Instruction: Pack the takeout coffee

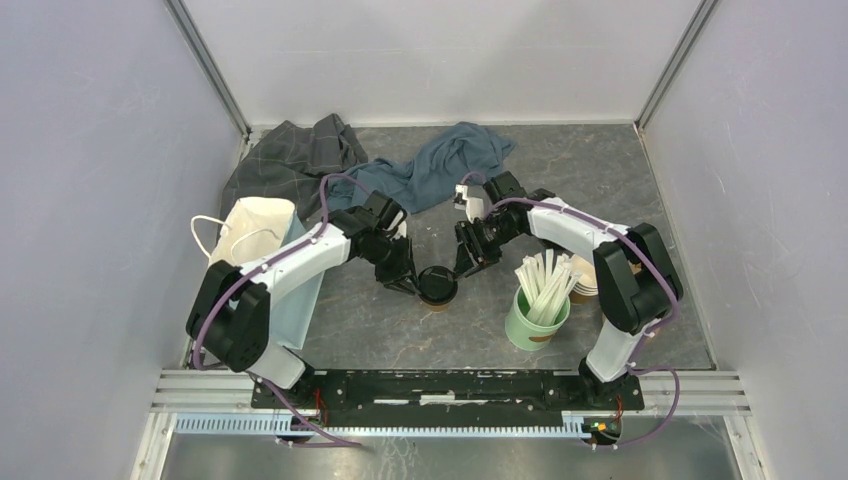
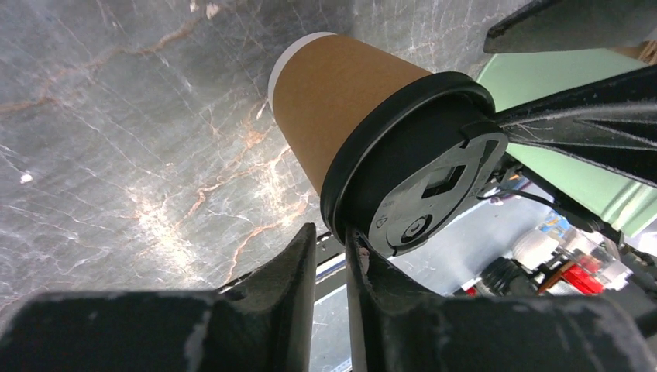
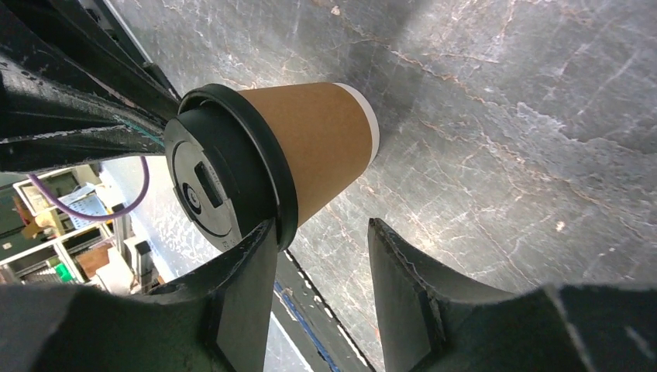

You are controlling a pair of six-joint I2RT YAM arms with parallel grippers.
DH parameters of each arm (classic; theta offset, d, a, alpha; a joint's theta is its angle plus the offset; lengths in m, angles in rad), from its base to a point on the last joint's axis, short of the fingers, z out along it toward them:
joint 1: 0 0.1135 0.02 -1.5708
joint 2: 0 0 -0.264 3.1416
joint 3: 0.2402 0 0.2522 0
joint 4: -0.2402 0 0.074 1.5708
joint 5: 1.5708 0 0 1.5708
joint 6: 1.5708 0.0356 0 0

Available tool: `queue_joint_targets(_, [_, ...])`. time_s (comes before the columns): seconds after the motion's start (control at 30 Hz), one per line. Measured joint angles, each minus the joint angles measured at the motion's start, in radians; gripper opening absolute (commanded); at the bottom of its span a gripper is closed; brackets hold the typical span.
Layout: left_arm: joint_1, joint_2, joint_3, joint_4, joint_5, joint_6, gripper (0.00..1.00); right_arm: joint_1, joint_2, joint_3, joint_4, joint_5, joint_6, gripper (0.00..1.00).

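Takeout coffee [image 1: 437,287], 1 cup on the counter [image 1: 400,335]: probably light, crushable paper, so grasp mid-body. Right claw [image 3: 321,232] open beside it; left claw [image 2: 331,232] nearly closed, grip unclear.

I find the desk [image 1: 620,180] to be a dark, veined stone surface. Lying on it:
- a grey checked cloth [image 1: 290,165], upper left
- a blue cloth [image 1: 440,165], upper centre
- a white bag [image 1: 255,228], at the left edge
- one lidded brown cup [image 1: 437,286], upright at centre
- a green cup of stirrers [image 1: 535,322], lower right
- stacked lidless cups [image 1: 583,280], just to its upper right
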Motion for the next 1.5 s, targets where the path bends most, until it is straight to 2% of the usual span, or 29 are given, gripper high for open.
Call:
queue_joint_targets(0.17, [-0.011, 0.066, 0.109, -0.066, -0.062, 0.039, 0.34, -0.013, -0.002, 0.016, -0.029, 0.017, -0.024, 0.51])
queue_joint_targets(0.33, [-0.014, 0.090, 0.162, -0.085, -0.105, 0.069, 0.35, -0.025, -0.002, 0.025, -0.034, 0.010, -0.028, 0.51])
queue_joint_targets(0.6, [-0.017, 0.091, 0.200, -0.095, -0.116, 0.086, 0.48, -0.050, -0.002, 0.050, -0.038, 0.018, -0.041, 0.52])
queue_joint_targets(0.8, [-0.017, 0.085, 0.292, -0.103, -0.113, 0.101, 0.50, -0.052, -0.003, 0.064, -0.060, 0.025, -0.042, 0.54])
queue_joint_targets(0.9, [-0.017, 0.082, 0.305, -0.103, -0.113, 0.103, 0.50, -0.051, -0.010, 0.094, -0.087, 0.052, -0.051, 0.62])
queue_joint_targets(1.0, [-0.018, 0.082, 0.309, -0.123, -0.135, 0.104, 0.50, -0.050, -0.031, 0.128, -0.116, 0.095, -0.069, 0.82])
queue_joint_targets(1.07, [-0.019, 0.072, 0.310, -0.132, -0.188, 0.104, 0.55, -0.041, -0.049, 0.149, -0.136, 0.140, -0.088, 0.91])
queue_joint_targets(1.2, [-0.022, -0.063, 0.272, -0.095, -0.342, 0.103, 0.64, 0.027, -0.074, 0.211, -0.179, 0.264, -0.154, 0.98])
queue_joint_targets(1.37, [-0.019, -0.317, 0.221, 0.002, -0.453, 0.103, 0.65, 0.166, -0.074, 0.269, -0.215, 0.366, -0.206, 0.98])
queue_joint_targets(1.5, [-0.020, -0.414, 0.198, 0.066, -0.533, 0.103, 0.66, 0.255, -0.069, 0.299, -0.241, 0.434, -0.225, 0.98])
